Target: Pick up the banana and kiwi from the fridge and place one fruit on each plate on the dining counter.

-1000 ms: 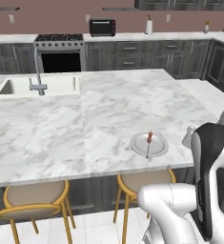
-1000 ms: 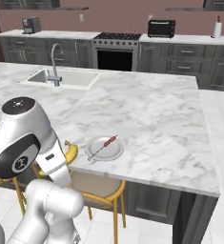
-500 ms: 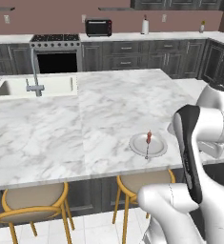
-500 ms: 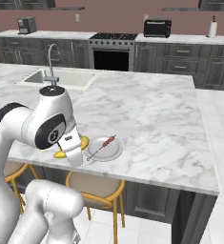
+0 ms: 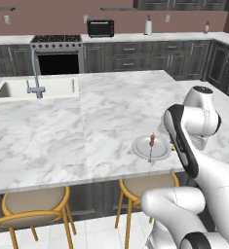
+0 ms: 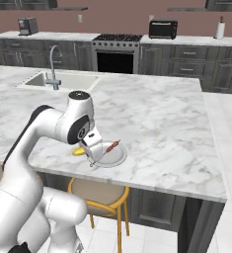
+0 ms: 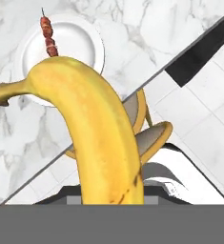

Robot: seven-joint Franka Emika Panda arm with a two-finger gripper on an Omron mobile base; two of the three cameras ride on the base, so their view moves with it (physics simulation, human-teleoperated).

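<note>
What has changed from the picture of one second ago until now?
The arm has swung forward over the dining counter, carrying the banana in the shut tool until it came beside the plate. The plate with its red skewer stayed in place; the banana is still held.

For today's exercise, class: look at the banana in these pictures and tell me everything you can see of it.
The banana is bright yellow, smooth-skinned and curved, with a brown stem end and a few small dark flecks low on its side. The hand view looks along its length from the tool, which is shut on it. Its stem end points past the white plate bearing a red skewer. It is held beside that plate at the near edge of the marble dining counter; whether it touches either cannot be told.
</note>
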